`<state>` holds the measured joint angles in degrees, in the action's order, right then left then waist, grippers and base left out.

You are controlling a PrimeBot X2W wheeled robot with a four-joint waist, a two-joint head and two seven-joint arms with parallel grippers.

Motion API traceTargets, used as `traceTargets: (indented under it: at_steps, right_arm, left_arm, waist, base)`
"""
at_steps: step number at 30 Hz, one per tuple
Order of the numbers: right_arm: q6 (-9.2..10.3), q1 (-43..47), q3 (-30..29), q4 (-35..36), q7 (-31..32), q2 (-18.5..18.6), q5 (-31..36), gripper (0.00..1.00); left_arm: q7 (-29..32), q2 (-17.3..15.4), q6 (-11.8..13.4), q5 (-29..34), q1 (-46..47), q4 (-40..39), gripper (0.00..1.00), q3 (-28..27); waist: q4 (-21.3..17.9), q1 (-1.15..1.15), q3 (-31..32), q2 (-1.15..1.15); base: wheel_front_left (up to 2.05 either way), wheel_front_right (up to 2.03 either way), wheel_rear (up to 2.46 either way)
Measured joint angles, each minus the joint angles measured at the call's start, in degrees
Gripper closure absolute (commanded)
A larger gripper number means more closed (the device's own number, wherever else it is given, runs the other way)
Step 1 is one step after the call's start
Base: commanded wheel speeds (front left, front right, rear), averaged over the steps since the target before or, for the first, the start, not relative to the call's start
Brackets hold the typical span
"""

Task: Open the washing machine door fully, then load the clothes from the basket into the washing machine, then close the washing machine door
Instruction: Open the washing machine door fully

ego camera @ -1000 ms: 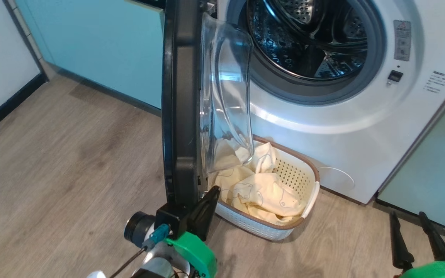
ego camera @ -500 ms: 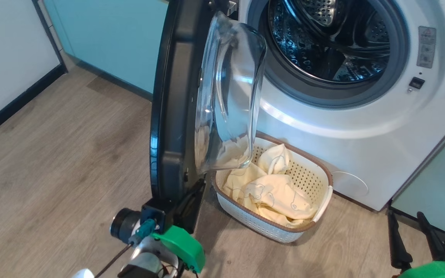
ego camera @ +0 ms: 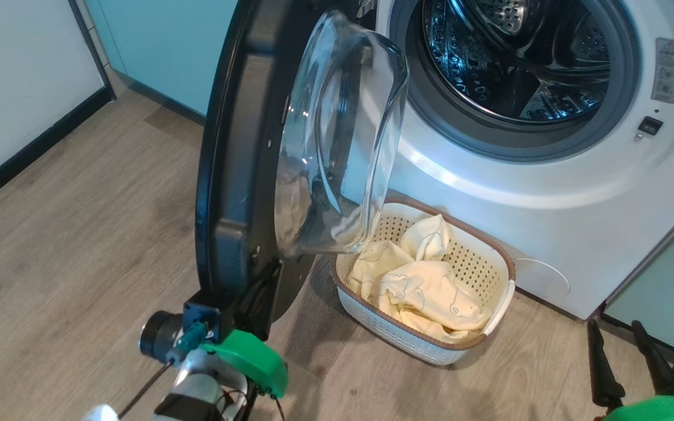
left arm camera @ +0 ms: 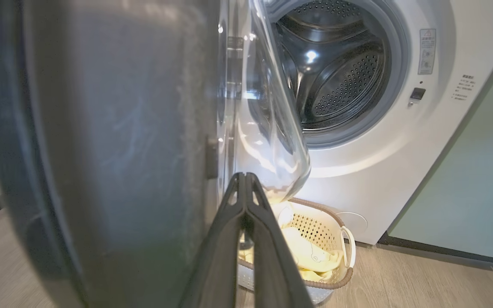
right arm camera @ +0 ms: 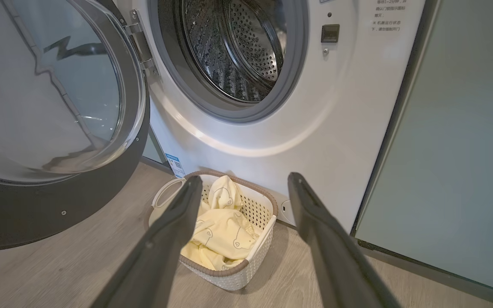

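Left gripper (left arm camera: 244,179): jaws fully closed, empty, tips at lower rim of open door (ego camera: 226,175). Right gripper (right arm camera: 242,179): jaws wide apart, empty; clothes (ego camera: 425,286) lie in basket (ego camera: 471,257).

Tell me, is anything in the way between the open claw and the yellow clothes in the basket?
Nothing visible. The right gripper looks straight at the clothes in the open-topped basket; the washing machine door hangs off to one side.
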<state>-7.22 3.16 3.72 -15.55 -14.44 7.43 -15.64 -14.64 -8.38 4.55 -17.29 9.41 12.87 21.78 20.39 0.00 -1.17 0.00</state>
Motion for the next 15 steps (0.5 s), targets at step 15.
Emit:
traceTargets:
  at_steps: [15]
  right_arm:
    - [0.00,0.00,0.25,-0.01,0.00,0.00,0.00,0.00]
  left_arm:
    - [0.00,-1.79,1.94,-1.54,-2.39,-1.07,1.00,-5.31]
  waist:
    - [0.82,0.00,-0.04,0.00]
  base:
    - [0.00,0.00,0.00]
